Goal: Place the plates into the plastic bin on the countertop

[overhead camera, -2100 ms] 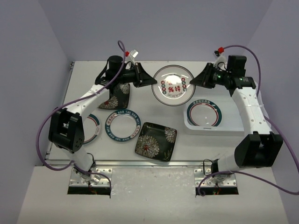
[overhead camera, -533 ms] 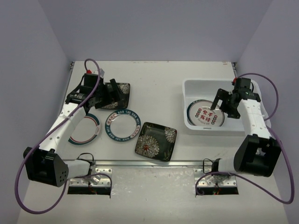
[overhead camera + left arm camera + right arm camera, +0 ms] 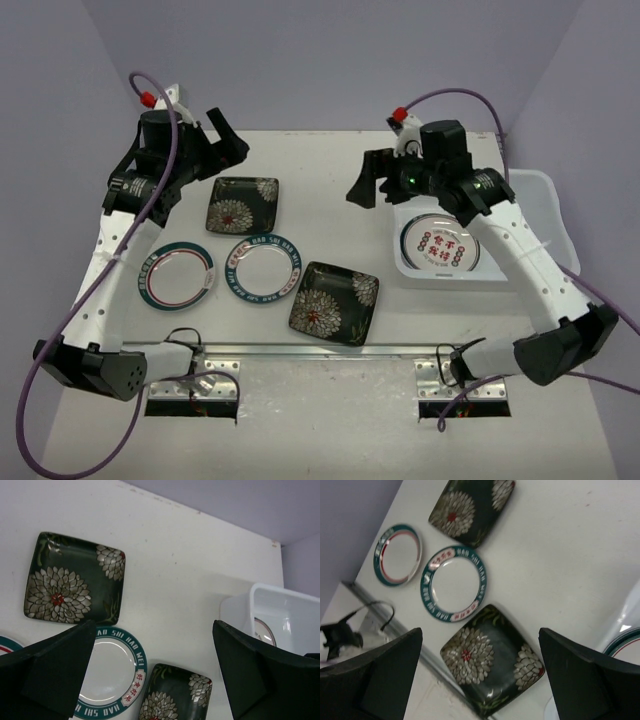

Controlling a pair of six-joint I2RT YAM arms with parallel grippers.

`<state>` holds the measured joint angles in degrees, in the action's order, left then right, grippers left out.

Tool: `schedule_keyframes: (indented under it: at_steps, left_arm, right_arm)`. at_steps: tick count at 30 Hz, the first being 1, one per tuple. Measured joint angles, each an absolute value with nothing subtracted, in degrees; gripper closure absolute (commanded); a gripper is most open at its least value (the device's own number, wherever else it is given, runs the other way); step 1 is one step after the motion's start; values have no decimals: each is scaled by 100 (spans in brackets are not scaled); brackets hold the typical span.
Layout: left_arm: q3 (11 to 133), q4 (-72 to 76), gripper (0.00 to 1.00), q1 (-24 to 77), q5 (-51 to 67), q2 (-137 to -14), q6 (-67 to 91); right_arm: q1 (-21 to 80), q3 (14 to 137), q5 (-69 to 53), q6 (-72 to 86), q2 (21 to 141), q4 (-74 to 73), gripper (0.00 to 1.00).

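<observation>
Lifting clear of the plastic bin point(image 3: 548, 196), my right gripper point(image 3: 368, 190) gapes wide and empty, its red-lettered plate point(image 3: 440, 245) now inside, while my left gripper point(image 3: 235, 138) hangs equally wide above four plates point(image 3: 262, 268) awaiting pickup.

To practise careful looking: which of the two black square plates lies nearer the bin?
The front black plate, nearest the metal rail; the other black plate lies farther left, toward the back.

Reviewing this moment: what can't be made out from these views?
- Top view: any plates beneath the top plate in the plastic bin, hidden under it; count unknown.
- Top view: part of the bin's inside, behind the right arm.
- Left wrist: teal-and-red plate, cut off by the edge and a finger.
</observation>
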<state>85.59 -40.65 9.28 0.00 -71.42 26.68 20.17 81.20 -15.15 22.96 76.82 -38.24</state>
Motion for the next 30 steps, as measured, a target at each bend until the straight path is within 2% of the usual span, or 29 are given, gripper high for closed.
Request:
schedule_keyframes:
  at_steps: [3, 7, 8, 14, 17, 26, 30]
  left_arm:
    - [8658, -3967, 0, 928, -159, -6942, 2749]
    - [8655, -3979, 0, 928, -356, -6684, 2790]
    - [8651, -3995, 0, 928, -418, -6629, 2790]
    - [8327, -4149, 0, 928, -889, -6119, 2758]
    - [7956, -4280, 0, 928, -1082, -5780, 2745]
    - [7386, -4560, 0, 928, -1254, -5388, 2749]
    - [7341, -4619, 0, 928, -1244, -5306, 2762]
  right_arm:
    - [2889, 8719, -1844, 2151, 8224, -3668, 2]
    - [3605, 9264, -2195, 1869, 9526, -3392, 13]
    - [3671, 9299, -2293, 1802, 9876, -3379, 16]
    - [3689, 9485, -2716, 1467, 11716, -3458, 18]
    - [3668, 9491, -2873, 1397, 12115, -3471, 21]
    - [3653, 9858, -3193, 1344, 12887, -3123, 38]
    - [3649, 9861, -3213, 1445, 13161, -2875, 57]
